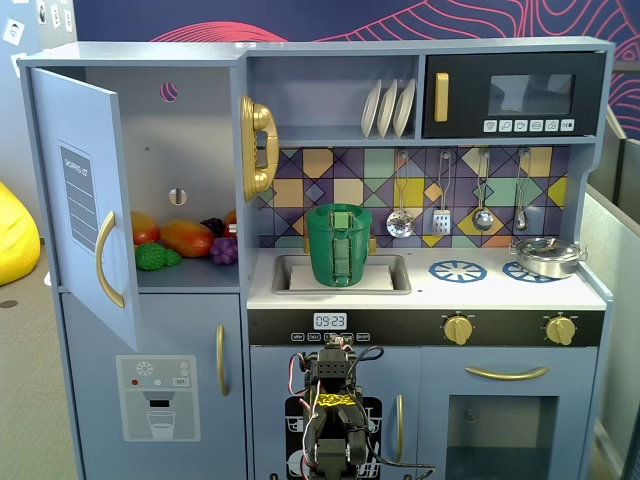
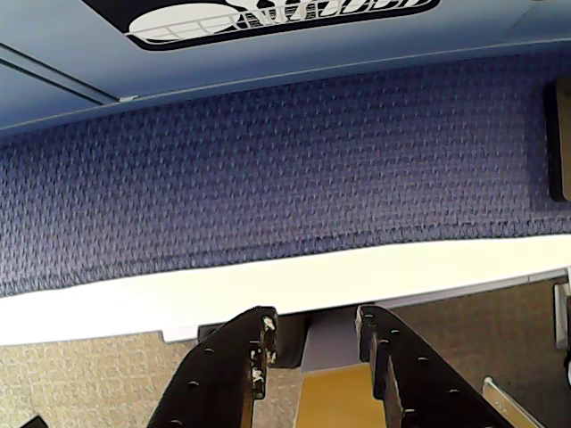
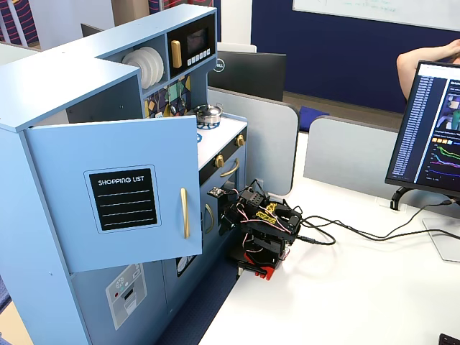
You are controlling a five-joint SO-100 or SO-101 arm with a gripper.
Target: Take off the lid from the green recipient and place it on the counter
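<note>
In a fixed view the green recipient (image 1: 340, 250) stands upright in the sink basin of the counter (image 1: 500, 288). The green lid (image 1: 338, 211) sits on its rim. My arm (image 1: 330, 415) is folded low in front of the kitchen's lower doors, well below the counter; it also shows in the other fixed view (image 3: 262, 226). In the wrist view my gripper (image 2: 312, 334) is open and empty, its jaws a little apart over the white table edge and blue carpet. In that other fixed view the open fridge door (image 3: 115, 208) hides the recipient.
A steel pot (image 1: 545, 257) stands on the right burner ring. A printed burner ring (image 1: 457, 270) lies bare between sink and pot. The fridge door (image 1: 85, 200) hangs open at the left, toy food inside. Ladles hang above the counter. A monitor (image 3: 431, 129) stands on the white table.
</note>
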